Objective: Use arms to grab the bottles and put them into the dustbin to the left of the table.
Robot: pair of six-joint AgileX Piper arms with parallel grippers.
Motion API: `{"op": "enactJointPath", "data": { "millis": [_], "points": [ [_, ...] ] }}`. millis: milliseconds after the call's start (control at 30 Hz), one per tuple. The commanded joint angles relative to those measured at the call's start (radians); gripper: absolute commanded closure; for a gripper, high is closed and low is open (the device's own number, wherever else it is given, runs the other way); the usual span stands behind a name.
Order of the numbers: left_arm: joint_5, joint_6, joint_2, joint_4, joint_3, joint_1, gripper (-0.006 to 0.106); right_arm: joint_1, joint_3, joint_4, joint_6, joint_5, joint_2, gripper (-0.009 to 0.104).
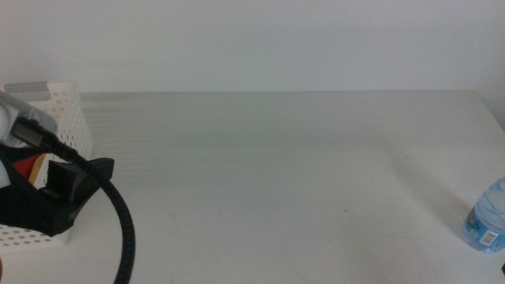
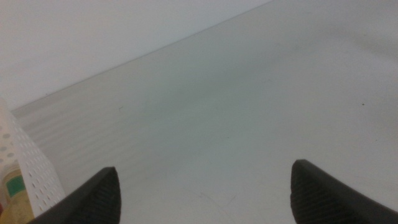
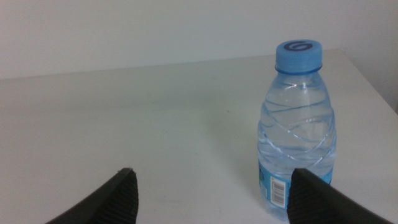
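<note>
you have most of the job behind you, as far as these views let you judge. the dustbin (image 1: 67, 118) sits at the table's (image 1: 284, 181) left edge, and your left arm (image 1: 47, 189) is right over it. something red and yellow shows behind the arm there in the middle view, and a yellow-labelled item (image 2: 15, 196) peeks from inside the perforated wall in the left wrist view, so at least one bottle looks to be binned already; you cannot tell from here exactly how many. the left gripper (image 2: 205, 190) has its jaws spread wide with nothing between them, facing bare tabletop beside the bin

what is left for you is the water bottle (image 3: 298, 127), upright near the table's right edge, well apart from the bin. your right gripper (image 3: 214, 193) faces it with jaws parted and empty, the bottle off toward one jaw and not yet between them
</note>
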Motion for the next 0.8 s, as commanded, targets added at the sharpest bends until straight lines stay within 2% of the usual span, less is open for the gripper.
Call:
{"op": "enactJointPath", "data": {
  "millis": [0,267,467,767],
  "points": [
    [-0.066,-0.015,-0.003,-0.018,-0.028,-0.004,0.010,-0.005,-0.065,-0.011,-0.010,-0.051,-0.005,0.032],
    [-0.066,-0.015,-0.003,-0.018,-0.028,-0.004,0.010,-0.005,-0.326,-0.019,-0.010,0.008,0.181,0.032],
    [-0.066,-0.015,-0.003,-0.018,-0.028,-0.004,0.010,-0.005,-0.516,-0.081,-0.010,0.011,0.374,0.032],
    [-0.066,-0.015,-0.003,-0.018,-0.028,-0.004,0.010,-0.005,-0.609,-0.094,-0.010,-0.002,0.529,0.032]
  ]
}}
